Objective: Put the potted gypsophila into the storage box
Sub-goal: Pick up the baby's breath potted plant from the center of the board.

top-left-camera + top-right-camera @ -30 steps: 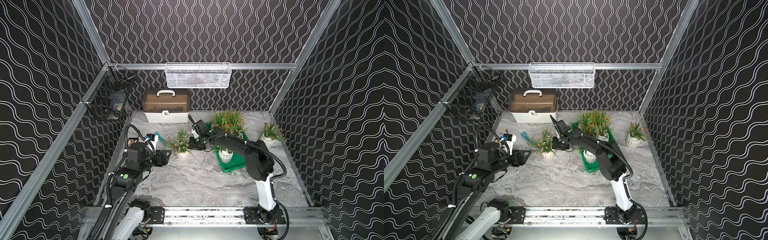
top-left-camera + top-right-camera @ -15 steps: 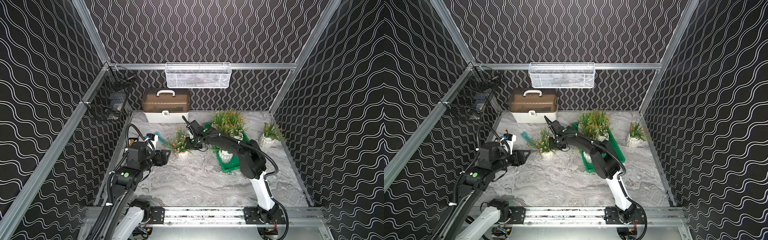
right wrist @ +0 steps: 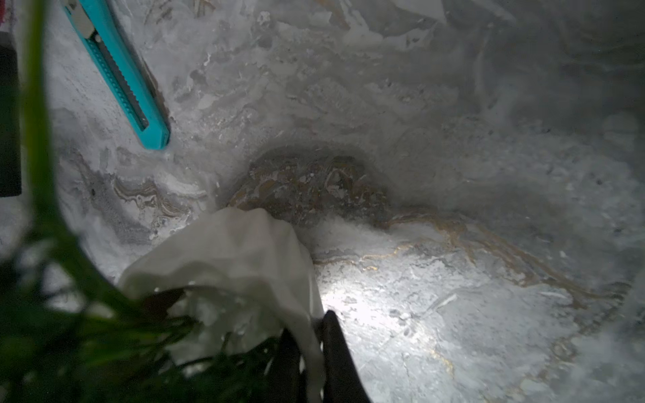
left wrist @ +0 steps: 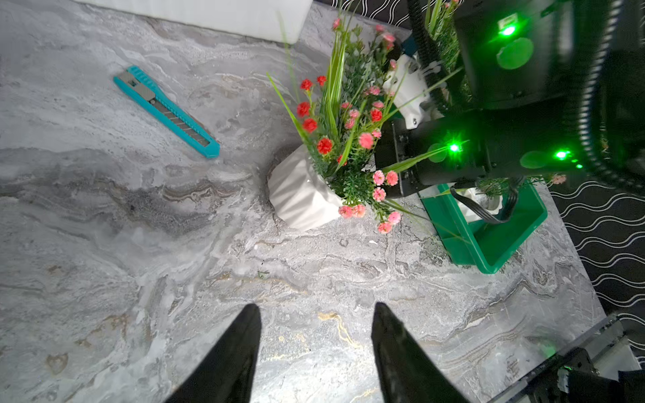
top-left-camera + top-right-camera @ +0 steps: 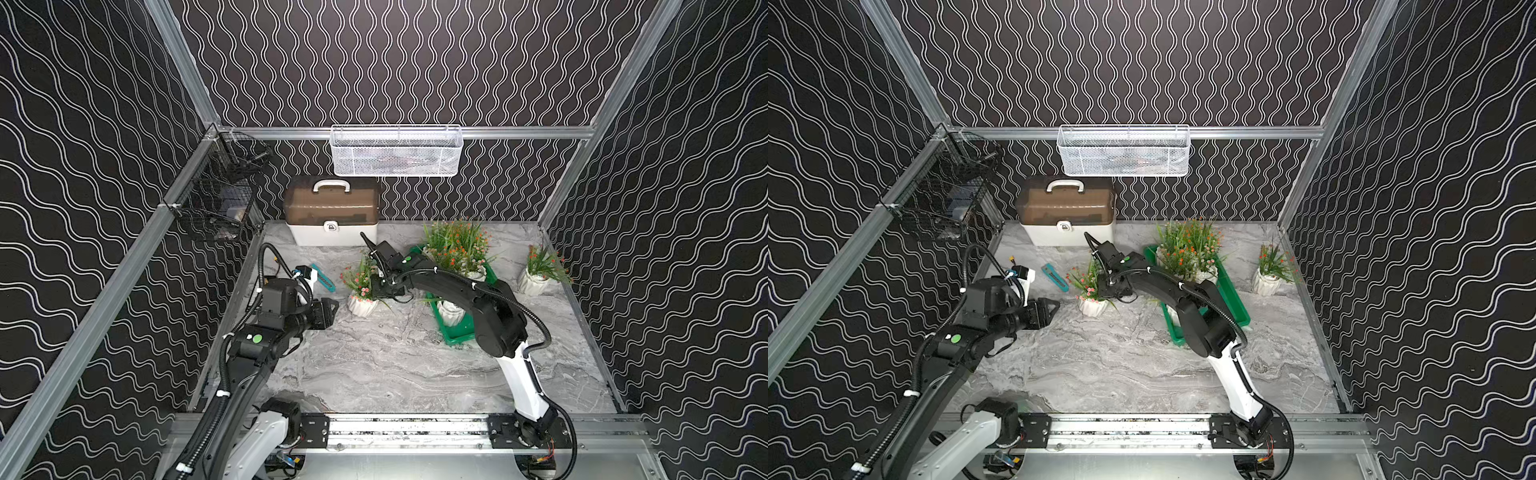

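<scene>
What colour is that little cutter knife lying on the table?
The utility knife is teal with a grey slider; clearest in the left wrist view.

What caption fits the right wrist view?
Right gripper, jaws shut on the rim of a white gypsophila pot; marble tabletop and teal utility knife beyond.

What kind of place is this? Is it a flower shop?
Probably a robot test booth, not a shop: two robot arms on a rail, wavy-patterned walls around a marble table.
</scene>
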Controlling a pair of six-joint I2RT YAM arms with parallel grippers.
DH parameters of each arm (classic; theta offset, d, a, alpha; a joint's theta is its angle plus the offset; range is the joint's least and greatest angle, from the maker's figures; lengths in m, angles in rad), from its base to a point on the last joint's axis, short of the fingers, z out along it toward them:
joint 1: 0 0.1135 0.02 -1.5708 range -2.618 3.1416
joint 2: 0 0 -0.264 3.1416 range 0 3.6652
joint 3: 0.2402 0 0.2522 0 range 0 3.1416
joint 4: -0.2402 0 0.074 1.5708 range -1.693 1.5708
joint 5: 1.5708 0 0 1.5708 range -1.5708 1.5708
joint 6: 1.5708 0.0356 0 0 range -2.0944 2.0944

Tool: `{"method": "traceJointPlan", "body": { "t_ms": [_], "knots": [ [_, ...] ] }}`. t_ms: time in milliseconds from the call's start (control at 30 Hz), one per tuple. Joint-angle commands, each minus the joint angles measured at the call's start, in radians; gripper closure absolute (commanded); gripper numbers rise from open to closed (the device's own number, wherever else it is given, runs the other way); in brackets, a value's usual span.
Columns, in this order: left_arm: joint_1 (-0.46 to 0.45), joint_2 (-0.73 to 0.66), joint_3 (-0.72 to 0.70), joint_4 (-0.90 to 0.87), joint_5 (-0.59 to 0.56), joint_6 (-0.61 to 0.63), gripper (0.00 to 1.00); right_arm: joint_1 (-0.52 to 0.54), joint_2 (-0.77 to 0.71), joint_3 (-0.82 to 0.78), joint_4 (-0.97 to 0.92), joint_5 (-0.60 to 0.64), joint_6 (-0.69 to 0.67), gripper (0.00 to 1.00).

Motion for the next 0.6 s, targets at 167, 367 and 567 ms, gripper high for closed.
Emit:
{"method": "traceJointPlan", "body": {
  "t_ms": [167, 367, 567],
  "knots": [
    [-0.089, 0.009, 0.041, 0.024, 0.042, -0.078, 0.59, 0.002, -0.08, -0.064, 0.014, -0.021, 0.009, 1.0],
    [-0.095, -0.043, 0.004, 0.159, 0.195, -0.177, 0.62, -0.003, -0.213, -0.127, 0.012, -0.004, 0.002, 1.0],
    [-0.129, -0.048, -0.015, 0.332, 0.346, -0.261, 0.65, -0.024, -0.453, -0.237, -0.018, 0.052, -0.01, 1.0]
  ]
}}
